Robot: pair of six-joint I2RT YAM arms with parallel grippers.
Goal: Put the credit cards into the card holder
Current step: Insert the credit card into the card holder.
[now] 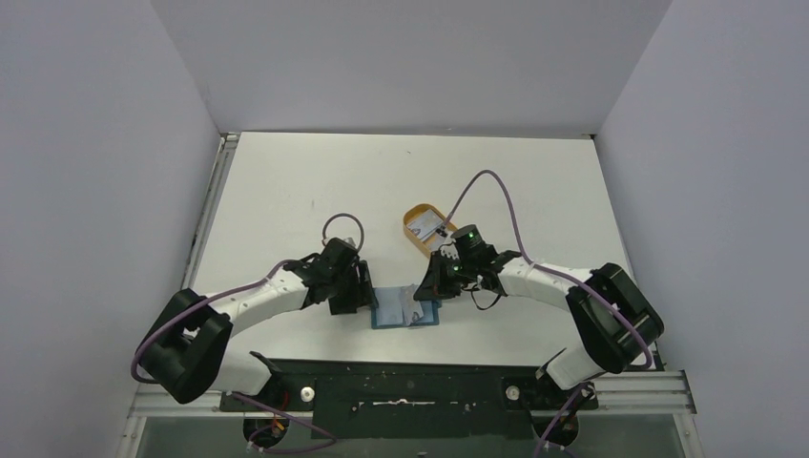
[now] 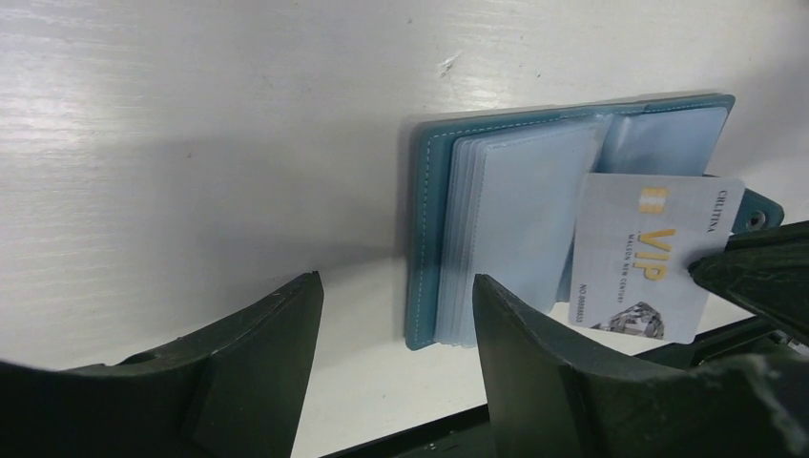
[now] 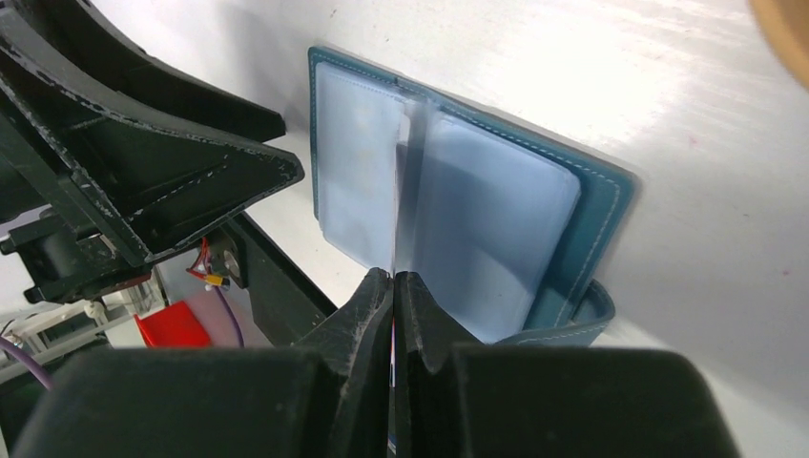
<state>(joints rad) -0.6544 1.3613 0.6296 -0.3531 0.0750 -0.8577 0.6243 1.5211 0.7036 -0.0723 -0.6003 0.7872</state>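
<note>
We see the card holder lying opened flat on the bench, clear pockets up, close to the bench's near edge and the dark rail there. Its long axis runs left to right between the two arms, and its snap tab sticks out at the right-hand end. Bare bench spreads wide on the far side and out to the left. On the near side there is little room before the edge.

Our right tool is clamped on one credit card. From the right wrist we see that card only edge-on, standing over the line where the pocket leaves meet. From the left wrist its printed face shows, slightly tilted, one side overlapping the stack of pockets.

Our left tool sits just beside the holder's left end with its jaws apart and nothing between them.

The orange tray lies just beyond the right tool, apart from the holder, with a pale card in it.
</note>
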